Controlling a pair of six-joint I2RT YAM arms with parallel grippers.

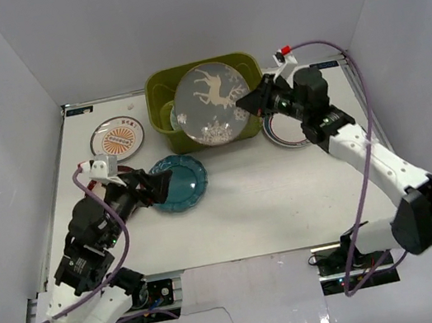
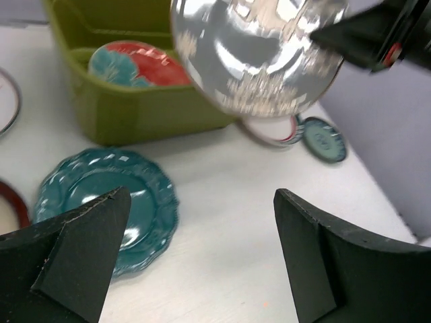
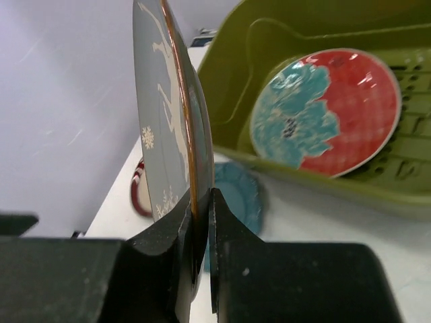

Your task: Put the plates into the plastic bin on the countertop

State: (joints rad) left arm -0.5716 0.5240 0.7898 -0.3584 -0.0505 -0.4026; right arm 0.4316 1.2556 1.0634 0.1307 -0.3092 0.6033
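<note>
My right gripper (image 1: 244, 104) is shut on the rim of the grey-and-white plate (image 1: 211, 104) and holds it on edge over the olive-green bin (image 1: 242, 65). In the right wrist view my gripper (image 3: 201, 214) pinches the plate (image 3: 165, 101). The red-and-turquoise plate (image 3: 330, 111) lies in the bin (image 3: 229, 81). The teal scalloped plate (image 1: 182, 182) lies on the white countertop (image 1: 290, 199). My left gripper (image 1: 154, 189) is open and empty high above that plate's left part (image 2: 101, 198).
The orange sunburst plate (image 1: 118, 137) lies at the back left. The dark red plate (image 2: 12, 205) sits left of the teal one, mostly under my left arm. The ring-rimmed white plate (image 2: 273, 131) and small teal plate (image 2: 324, 139) lie right of the bin.
</note>
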